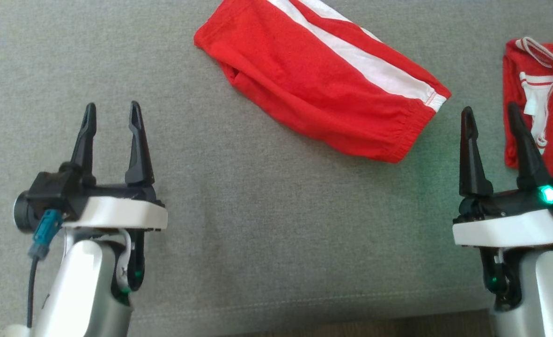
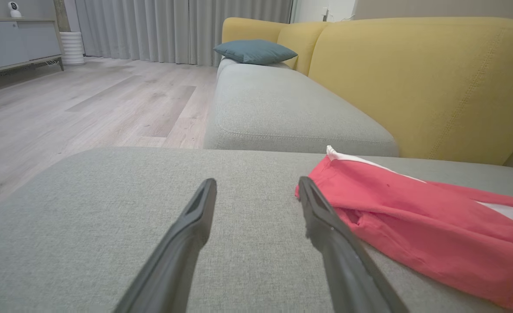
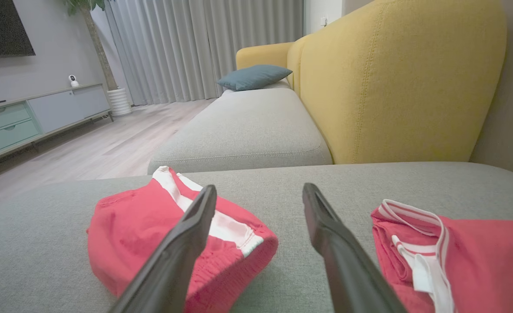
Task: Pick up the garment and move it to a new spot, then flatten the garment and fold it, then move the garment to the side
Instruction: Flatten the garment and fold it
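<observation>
Softly rumpled red garment (image 1: pixel 304 89), woven grey cushion (image 1: pixel 257 210)

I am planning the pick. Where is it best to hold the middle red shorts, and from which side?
Probably the gathered elastic end of the shorts, nearest the open right gripper. Come from above on the near side: the cloth lies flat on the cushion, and this thicker edge looks easier to pinch.
</observation>
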